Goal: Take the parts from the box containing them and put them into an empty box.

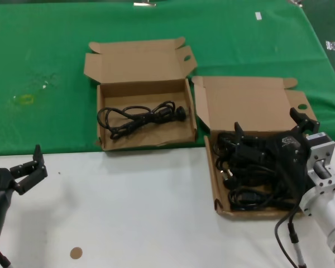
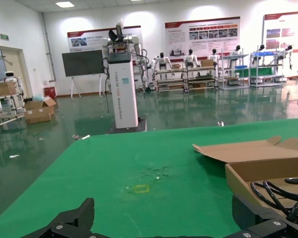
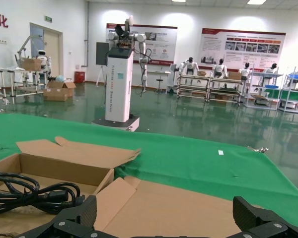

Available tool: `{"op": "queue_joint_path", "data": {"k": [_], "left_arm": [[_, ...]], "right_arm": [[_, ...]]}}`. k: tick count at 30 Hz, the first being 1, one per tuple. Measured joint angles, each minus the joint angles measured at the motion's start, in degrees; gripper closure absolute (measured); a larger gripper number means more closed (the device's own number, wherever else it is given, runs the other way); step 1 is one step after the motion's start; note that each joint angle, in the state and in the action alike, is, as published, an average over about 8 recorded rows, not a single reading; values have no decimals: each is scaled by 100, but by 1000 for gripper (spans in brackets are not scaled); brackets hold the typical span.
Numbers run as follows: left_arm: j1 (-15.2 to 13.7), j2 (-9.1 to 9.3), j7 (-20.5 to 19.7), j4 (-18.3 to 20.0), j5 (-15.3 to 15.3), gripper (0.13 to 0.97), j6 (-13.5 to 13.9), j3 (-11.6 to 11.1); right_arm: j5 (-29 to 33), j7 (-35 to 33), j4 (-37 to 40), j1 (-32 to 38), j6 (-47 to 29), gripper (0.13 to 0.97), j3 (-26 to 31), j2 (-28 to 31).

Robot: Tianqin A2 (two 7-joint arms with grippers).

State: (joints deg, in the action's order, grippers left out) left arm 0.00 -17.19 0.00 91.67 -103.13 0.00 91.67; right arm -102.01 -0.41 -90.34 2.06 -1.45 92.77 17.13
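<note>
The desk [image 1: 156,212] runs white under both tools, with a green cloth [image 1: 56,67] covering its far half. On that cloth, to the left of the right tool and only slightly ahead of it, sits the wider box [image 1: 146,144] with its lid folded back; one black cord [image 1: 139,118] already lies looped inside it. Directly under the right tool is the squarer box [image 1: 216,184], still holding a tangled heap of black cords [image 1: 245,192].

The right tool [image 1: 271,142] hovers over that heap with its fingers spread wide and nothing between them. The left tool [image 1: 28,167] hovers over the bare white desk, well apart from both boxes, its fingers also spread and empty; it looks parked.

The step in hand appears to be picking another cord from the heap. The risk lies in the tangle: the loops overlap, so a closing grip may catch two cords at once, or snag one loop that drags a neighbour over the box wall. A lift could also pull the light cardboard box along if a plug hooks under a flap. Carrying a dangling cord toward the wider box may let its trailing end catch the raised lid [image 1: 243,100] between them.
</note>
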Motion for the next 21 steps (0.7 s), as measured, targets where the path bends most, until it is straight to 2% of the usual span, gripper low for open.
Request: {"op": "queue_joint_path", "data": {"k": [21], "left_arm": [[0,0,0,0,0,132,0,0]], "right_arm": [[0,0,0,0,0,129,0,0]]}}
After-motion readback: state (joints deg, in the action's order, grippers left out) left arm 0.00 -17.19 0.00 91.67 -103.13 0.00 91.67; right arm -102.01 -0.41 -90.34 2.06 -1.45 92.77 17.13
